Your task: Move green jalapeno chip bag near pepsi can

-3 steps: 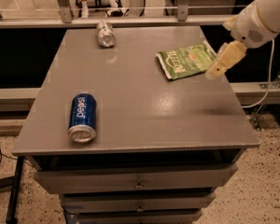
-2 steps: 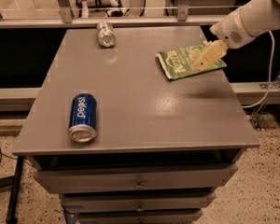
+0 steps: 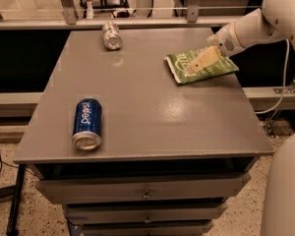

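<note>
The green jalapeno chip bag (image 3: 218, 68) lies flat at the right side of the grey table top (image 3: 142, 97). The dark blue pepsi can (image 3: 87, 123) lies on its side near the front left corner, far from the bag. My gripper (image 3: 194, 67) comes in from the upper right on a white arm and sits over the middle of the bag, its cream fingers pointing down-left at the foil.
A silver-grey can (image 3: 111, 36) lies on its side at the back of the table. A railing (image 3: 137, 14) runs behind the table. Drawers (image 3: 145, 193) sit below the front edge. A cable (image 3: 285, 82) hangs at the right.
My gripper has moved left and down, from beyond the bag's right edge to over the middle of the bag. The bag and both cans have not moved.
</note>
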Robot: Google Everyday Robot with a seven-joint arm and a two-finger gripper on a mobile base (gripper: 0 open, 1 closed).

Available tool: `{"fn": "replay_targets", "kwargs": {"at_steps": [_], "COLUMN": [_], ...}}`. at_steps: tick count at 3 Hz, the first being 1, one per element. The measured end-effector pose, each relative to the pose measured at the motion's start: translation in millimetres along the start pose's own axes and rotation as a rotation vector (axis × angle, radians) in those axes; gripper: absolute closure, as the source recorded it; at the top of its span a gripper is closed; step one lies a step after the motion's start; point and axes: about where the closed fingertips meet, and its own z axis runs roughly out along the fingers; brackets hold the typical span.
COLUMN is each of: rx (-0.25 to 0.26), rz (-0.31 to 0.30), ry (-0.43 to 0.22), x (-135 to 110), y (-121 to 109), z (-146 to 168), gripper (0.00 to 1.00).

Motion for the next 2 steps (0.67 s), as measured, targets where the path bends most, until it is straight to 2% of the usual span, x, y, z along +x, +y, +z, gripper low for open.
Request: {"fn": "replay_targets", "kwargs": {"at_steps": [1, 2], "rx": [-0.016, -0.016], "rz": [0.023, 0.007], "ry": [-0.004, 0.004], "x": [8.6, 12.0], "y": [-7.9, -9.8], "z": [17.8, 22.6], "gripper": [0.18, 0.41]}}
